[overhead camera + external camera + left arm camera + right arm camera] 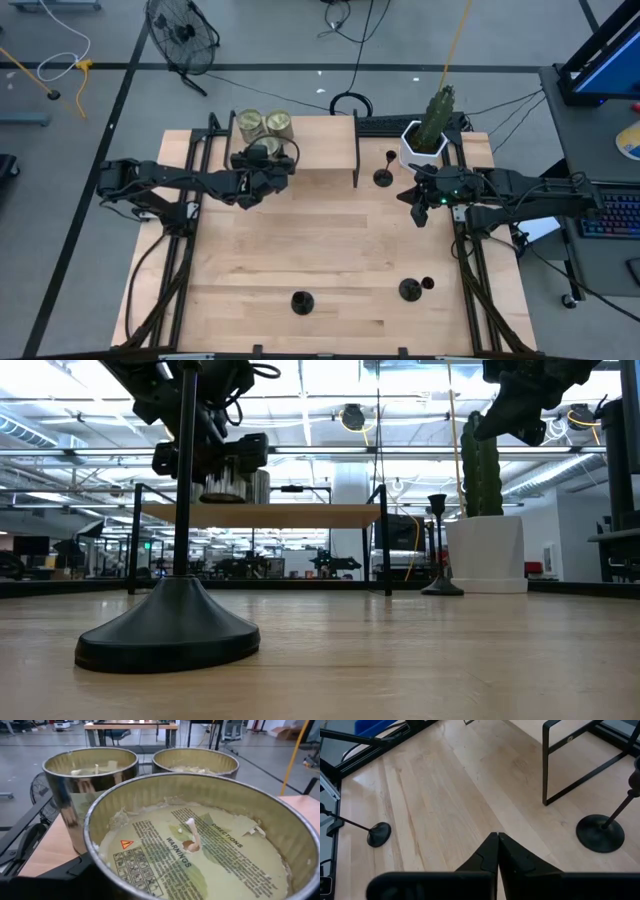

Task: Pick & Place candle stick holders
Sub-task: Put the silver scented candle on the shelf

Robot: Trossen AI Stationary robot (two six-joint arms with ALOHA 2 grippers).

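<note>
Saw a pale wooden table (330, 250) under bright ceiling lights, with a wide workroom behind it. Found the first candle stick holder (301, 301) nearest the front edge, about midway across, upright on its round base. Noted a second holder (409, 289) close behind it toward the right side, also on bare wood and well apart from both arms.

Farther back, met the right gripper (420, 205) hanging above the table near the right rail, its jaws pressed together on nothing. Spotted the third holder (383, 177) just beyond it, standing upright between a low wooden shelf (320, 150) and a white pot (412, 150) with a green cactus (438, 112).

Level with that, on the left, found the left gripper (262, 172) at the shelf, right over a greenish metal can (195, 840) with a printed warning label inside. Could not tell whether those jaws were spread or clamped on the can. Counted two more cans (264, 123) side by side just behind it at the back edge.

Made out a floor fan (182, 35) beyond the table, on the grey floor.
</note>
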